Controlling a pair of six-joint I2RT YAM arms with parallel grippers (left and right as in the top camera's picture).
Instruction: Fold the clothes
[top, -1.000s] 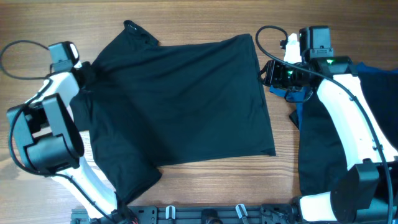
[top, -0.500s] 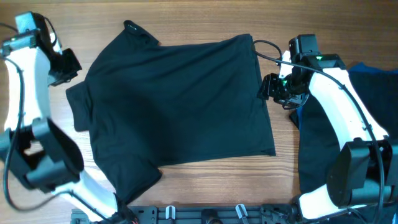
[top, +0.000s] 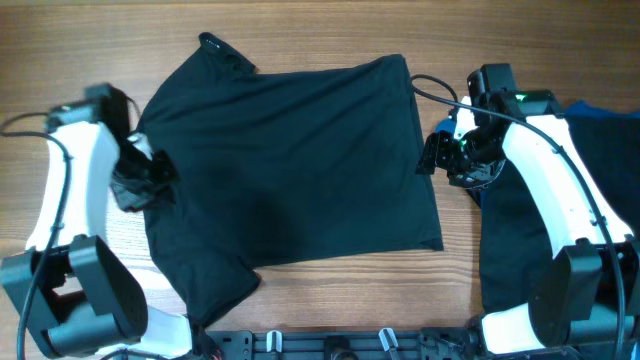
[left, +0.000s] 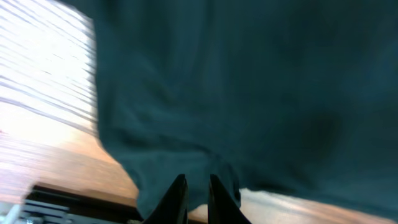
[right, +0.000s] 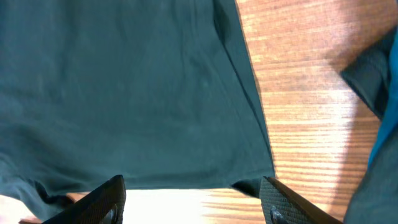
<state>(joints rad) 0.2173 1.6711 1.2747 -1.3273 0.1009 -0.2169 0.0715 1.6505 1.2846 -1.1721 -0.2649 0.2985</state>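
Overhead: the black shirt (top: 300, 160) lies spread on the table (top: 330, 30). The left end effector (top: 140, 178) is above the shirt's left edge, and the right end effector (top: 437, 153) is just beside the opposite edge.

Left wrist: the fingers (left: 176, 199) are narrow, empty above the shirt fabric.

Right wrist: the fingers (right: 102, 199) are spread wide, with the shirt's edge ahead between them.

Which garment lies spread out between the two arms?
The black shirt, spread across the middle; the other clothes lie off at the right edge.
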